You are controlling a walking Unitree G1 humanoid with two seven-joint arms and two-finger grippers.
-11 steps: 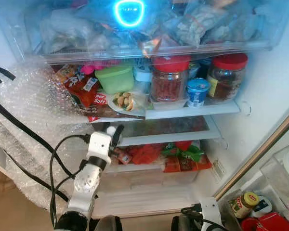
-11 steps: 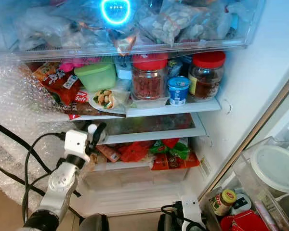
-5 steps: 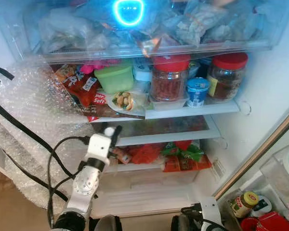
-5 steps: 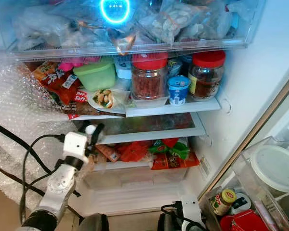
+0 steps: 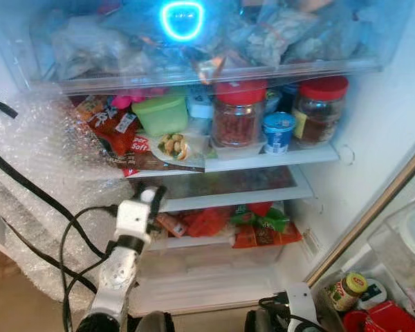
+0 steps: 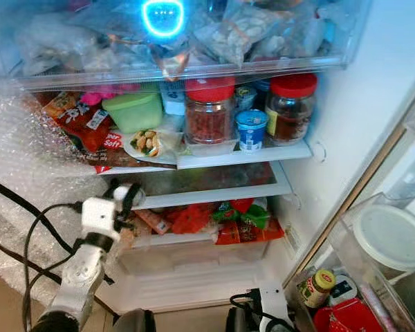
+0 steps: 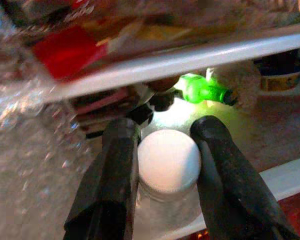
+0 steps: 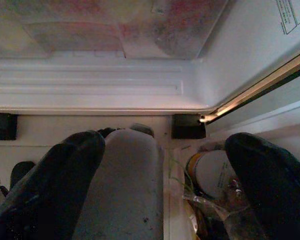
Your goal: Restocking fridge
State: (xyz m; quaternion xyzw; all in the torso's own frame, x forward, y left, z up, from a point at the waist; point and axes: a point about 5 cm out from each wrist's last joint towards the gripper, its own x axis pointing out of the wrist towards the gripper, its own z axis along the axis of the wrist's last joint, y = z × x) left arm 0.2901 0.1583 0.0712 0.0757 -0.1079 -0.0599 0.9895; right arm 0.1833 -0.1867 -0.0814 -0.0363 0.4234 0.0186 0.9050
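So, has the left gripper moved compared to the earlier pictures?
Yes. The left gripper, shut on a white-capped bottle, has sunk lower and leftward relative to the white glass shelf edge; earlier its tip was higher against it.

Two red-lidded jars [image 5: 239, 114] (one yogurt cup [image 5: 277, 131])

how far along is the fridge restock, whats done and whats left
Mostly stocked: two red-lidded glass jars, a green lidded tub and a blue-and-white yogurt cup sit on the upper shelf. In hand: the left gripper is clamped on a white-capped bottle at the middle glass shelf. Left: setting it down and letting go. The right gripper hangs open, idle.
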